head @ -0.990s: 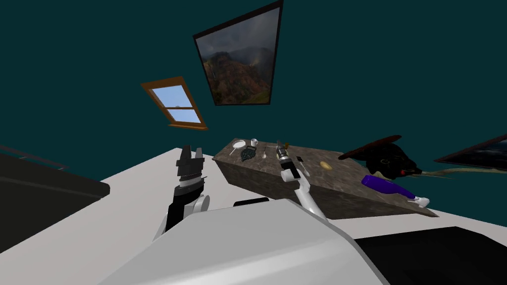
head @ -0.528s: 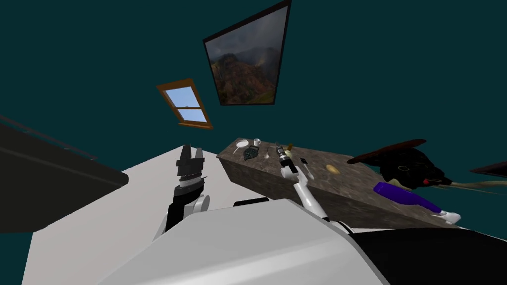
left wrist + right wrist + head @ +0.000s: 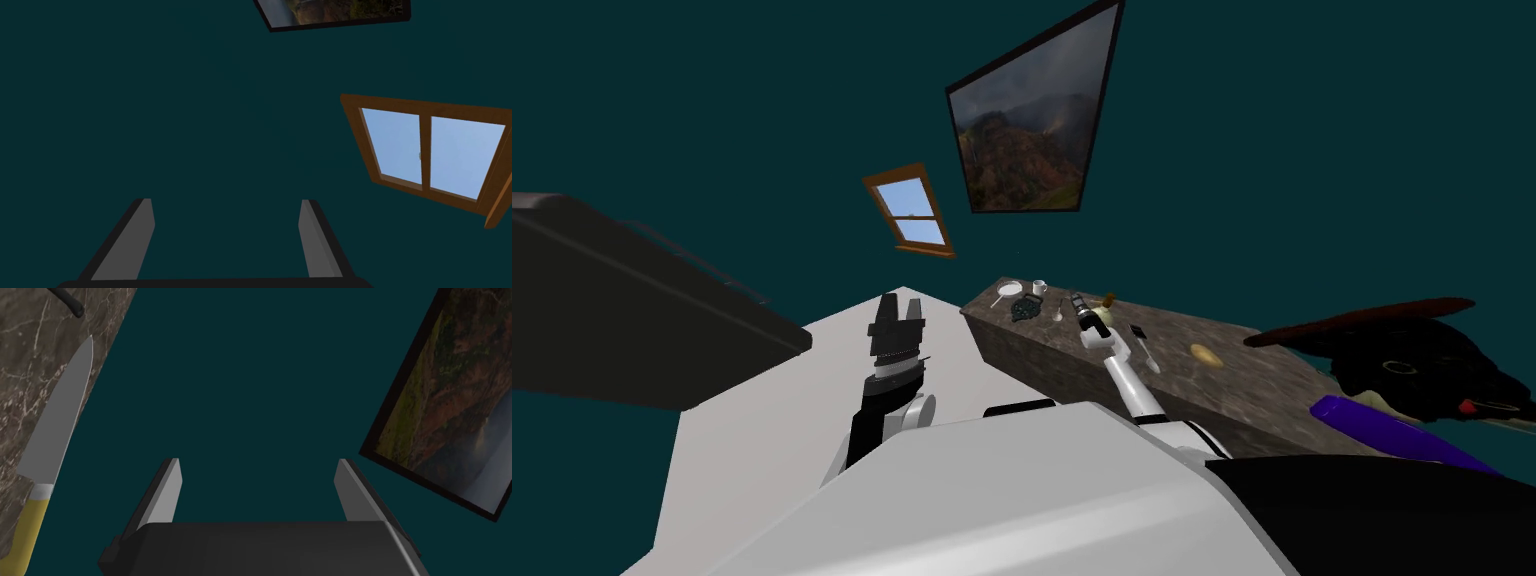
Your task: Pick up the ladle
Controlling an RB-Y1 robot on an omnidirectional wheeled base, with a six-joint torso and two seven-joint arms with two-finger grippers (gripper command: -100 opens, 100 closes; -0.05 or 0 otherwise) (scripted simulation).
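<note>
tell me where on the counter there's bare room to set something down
Bare stone on the counter lies between the yellow lump and the purple bottle. The far end is crowded: a mug, a dark round thing and a knife beside the open right gripper.

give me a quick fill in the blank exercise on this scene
The right gripper and the left gripper are both ___, not shut. The knife on the counter has a ___ handle. The bottle at the counter's end is ___ in colour.
Missing words: open; yellow; purple.
</note>
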